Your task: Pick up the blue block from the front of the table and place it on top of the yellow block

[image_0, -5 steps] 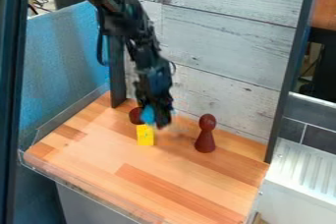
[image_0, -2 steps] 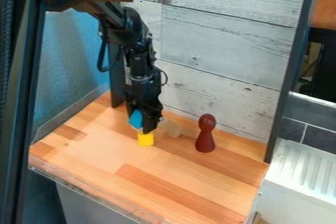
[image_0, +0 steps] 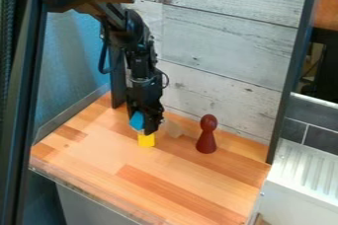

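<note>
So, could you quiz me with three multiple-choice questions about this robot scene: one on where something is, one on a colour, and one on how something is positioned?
1. Where in the camera view is the yellow block?
A) On the white ribbed surface at the right
B) Just below the black gripper
C) At the front corner of the wooden tabletop

2. What colour is the small piece at the gripper's lower end?
A) Blue
B) Green
C) White

3. How is the dark red pawn-shaped figure placed?
A) Lying on its side
B) Upside down
C) Upright

Right letters:
1. B: the block shows directly under the gripper.
2. A: its visible face is bright blue.
3. C: its wide base is down and its round head is on top.
</note>
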Robot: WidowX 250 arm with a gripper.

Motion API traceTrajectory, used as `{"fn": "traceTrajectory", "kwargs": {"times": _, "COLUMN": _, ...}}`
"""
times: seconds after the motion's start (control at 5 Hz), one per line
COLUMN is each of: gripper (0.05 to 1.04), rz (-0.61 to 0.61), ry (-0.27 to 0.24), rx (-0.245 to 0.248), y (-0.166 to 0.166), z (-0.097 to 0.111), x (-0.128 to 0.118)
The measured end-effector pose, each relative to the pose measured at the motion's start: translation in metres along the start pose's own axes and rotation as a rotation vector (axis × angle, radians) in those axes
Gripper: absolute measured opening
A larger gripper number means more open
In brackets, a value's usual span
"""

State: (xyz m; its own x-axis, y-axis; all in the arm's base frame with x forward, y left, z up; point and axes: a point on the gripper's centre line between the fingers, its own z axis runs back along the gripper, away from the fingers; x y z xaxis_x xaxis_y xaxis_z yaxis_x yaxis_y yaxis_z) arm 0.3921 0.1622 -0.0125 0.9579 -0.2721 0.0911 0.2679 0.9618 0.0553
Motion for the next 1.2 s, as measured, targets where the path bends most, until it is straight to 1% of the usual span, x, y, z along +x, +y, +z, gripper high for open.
{"fn": "traceTrajectory", "kwargs": {"times": 0.2, "gripper": 0.662, "rz": -0.002, "ry": -0.009, "rx": -0.003, "y": -0.002, "z": 0.001, "x": 0.003}}
{"fn": "traceTrajectory", "kwargs": {"times": 0.4, "gripper": 0.948, "rz": -0.007, "ry": -0.021, "rx": -0.014, "y": -0.005, "z": -0.007, "x": 0.005}}
{"fn": "traceTrajectory", "kwargs": {"times": 0.6, "gripper": 1.005, "rz": -0.022, "ry": -0.029, "rx": 0.008, "y": -0.002, "z": -0.008, "x": 0.005}}
{"fn": "traceTrajectory", "kwargs": {"times": 0.8, "gripper": 1.000, "rz": -0.030, "ry": -0.023, "rx": 0.002, "y": -0.005, "z": -0.012, "x": 0.002}}
{"fn": "traceTrajectory", "kwargs": {"times": 1.0, "gripper": 1.000, "rz": -0.031, "ry": -0.014, "rx": -0.045, "y": -0.012, "z": -0.007, "x": 0.001}}
{"fn": "traceTrajectory", "kwargs": {"times": 1.2, "gripper": 1.000, "rz": -0.004, "ry": -0.067, "rx": -0.070, "y": -0.007, "z": 0.029, "x": 0.007}}
